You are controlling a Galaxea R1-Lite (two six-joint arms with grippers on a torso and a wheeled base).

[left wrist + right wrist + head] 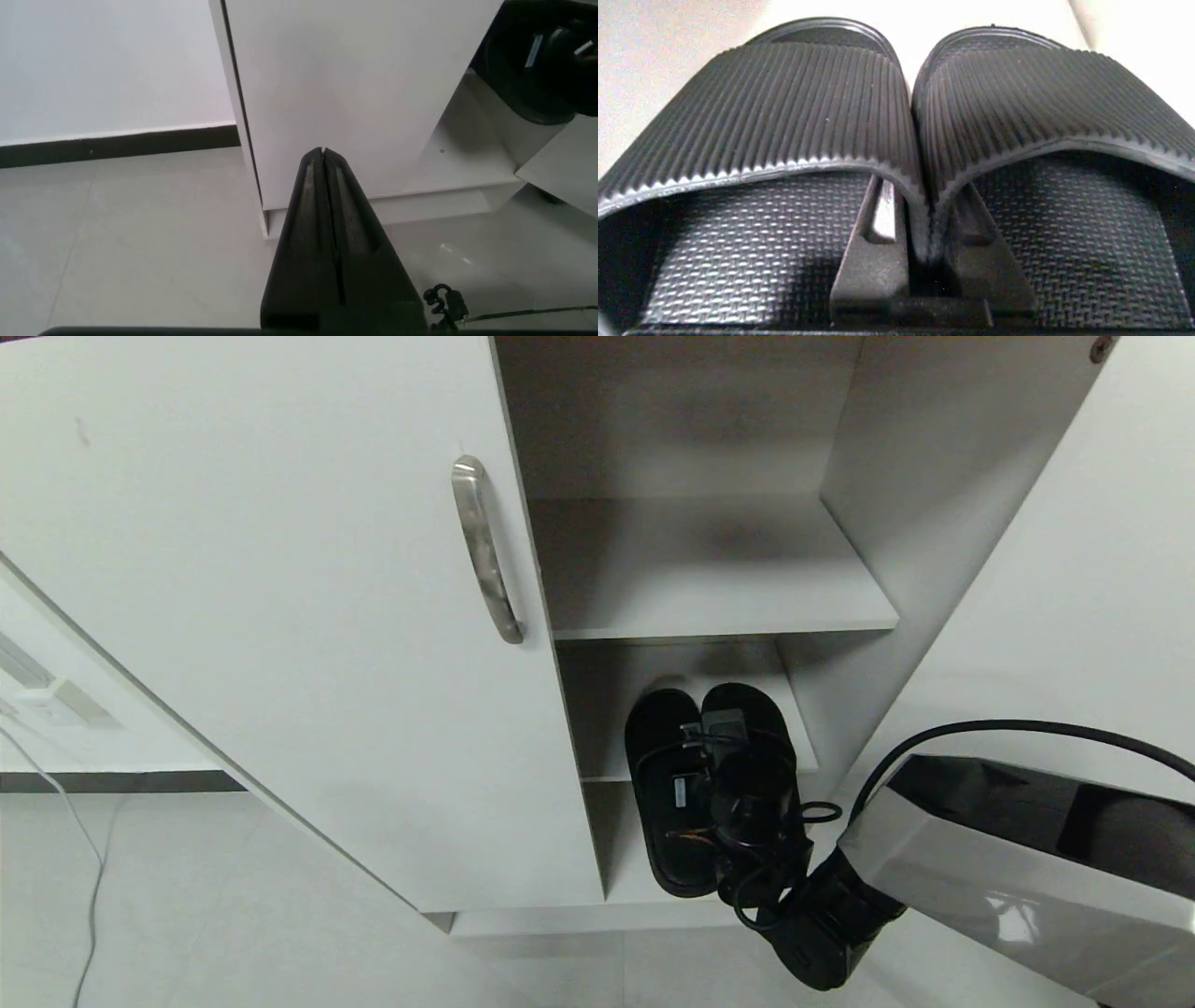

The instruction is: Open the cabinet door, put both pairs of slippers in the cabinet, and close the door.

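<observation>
A pair of black slippers (677,784) hangs side by side in front of the cabinet's lower compartments, toes toward the inside. My right gripper (721,739) is shut on the slippers' two inner edges, pinching them together (920,219) under the ribbed straps (785,121). The white cabinet has its right door (1074,616) swung open and its left door (280,616), with a metal handle (485,551), shut. My left gripper (322,163) is shut with nothing in it, low over the floor, facing the cabinet's closed door (355,84).
A bare upper shelf (709,588) sits above the slippers, with a narrower shelf (602,728) below it and the cabinet floor (635,887) beneath. A wall socket (56,705) and a thin cable (93,877) lie at the left over the tiled floor.
</observation>
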